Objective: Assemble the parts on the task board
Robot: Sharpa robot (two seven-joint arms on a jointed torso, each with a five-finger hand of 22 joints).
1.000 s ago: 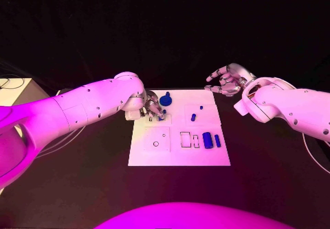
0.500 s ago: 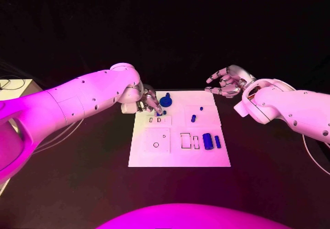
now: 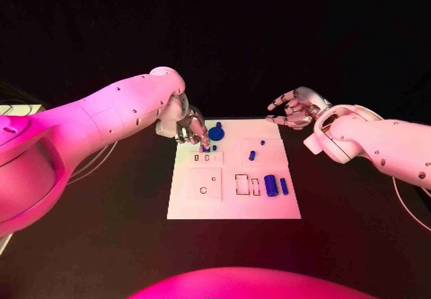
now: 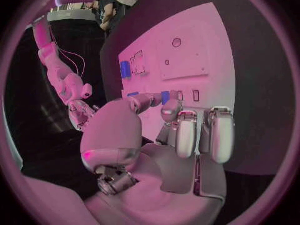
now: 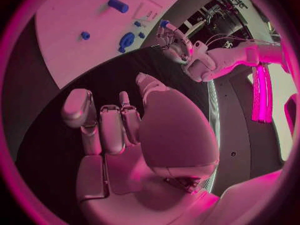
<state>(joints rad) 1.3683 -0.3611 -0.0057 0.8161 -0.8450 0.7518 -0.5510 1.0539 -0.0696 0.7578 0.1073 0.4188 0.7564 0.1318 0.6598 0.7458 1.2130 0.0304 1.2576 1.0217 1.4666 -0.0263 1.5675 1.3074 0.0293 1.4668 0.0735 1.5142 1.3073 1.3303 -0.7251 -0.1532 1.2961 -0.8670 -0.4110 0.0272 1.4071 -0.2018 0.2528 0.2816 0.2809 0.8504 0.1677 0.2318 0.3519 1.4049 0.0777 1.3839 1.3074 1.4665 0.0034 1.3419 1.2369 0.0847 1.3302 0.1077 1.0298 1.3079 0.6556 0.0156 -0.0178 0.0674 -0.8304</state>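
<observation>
Left hand (image 3: 190, 128) pinches a small blue part (image 3: 205, 149) over the task board (image 3: 233, 212); right hand (image 3: 294, 107) hovers loosely spread, holding nothing.

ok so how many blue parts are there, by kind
round knob: 1
long pegs: 2
small bits: 4, one at the left hand fingers
total: 7

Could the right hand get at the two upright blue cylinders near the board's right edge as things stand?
Probably yes. The right hand hovers open beyond the white task board's far right corner, and nothing stands between it and the blue cylinders; the left hand works at the far left.
</observation>
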